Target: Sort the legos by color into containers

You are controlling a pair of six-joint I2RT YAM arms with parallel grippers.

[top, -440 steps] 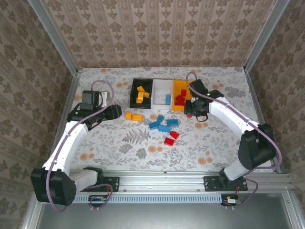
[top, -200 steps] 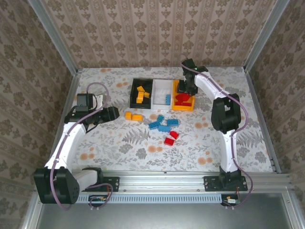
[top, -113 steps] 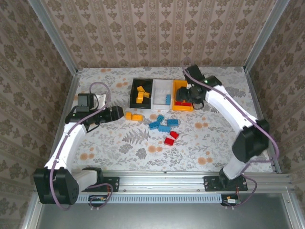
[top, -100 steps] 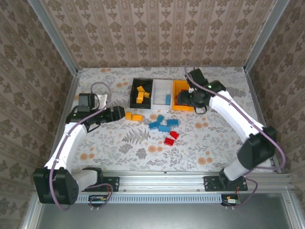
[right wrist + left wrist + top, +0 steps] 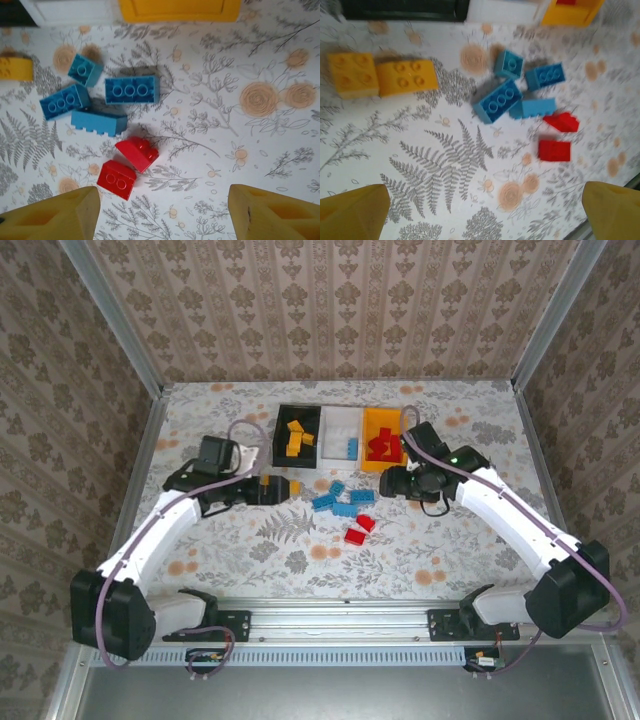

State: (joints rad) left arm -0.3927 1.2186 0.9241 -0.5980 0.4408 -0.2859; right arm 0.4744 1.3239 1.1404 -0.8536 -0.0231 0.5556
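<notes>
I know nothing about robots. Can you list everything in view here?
Black bin: one, black, far middle of table.
White bin: one, white, right of it.
Orange bin: one, orange-yellow, rightmost.
Binned bricks: several yellow in black, at least one blue in white, several red in orange.
Loose yellow bricks: two, before the black bin.
Loose blue bricks: four, mid-table cluster.
Loose red bricks: two, nearer than the blue.
Table: one, floral.
Walls: three, patterned beige.
Left gripper: one, yellow fingers, open, by the yellow bricks.
Right gripper: one, yellow fingers, open, right of the blue cluster.
</notes>
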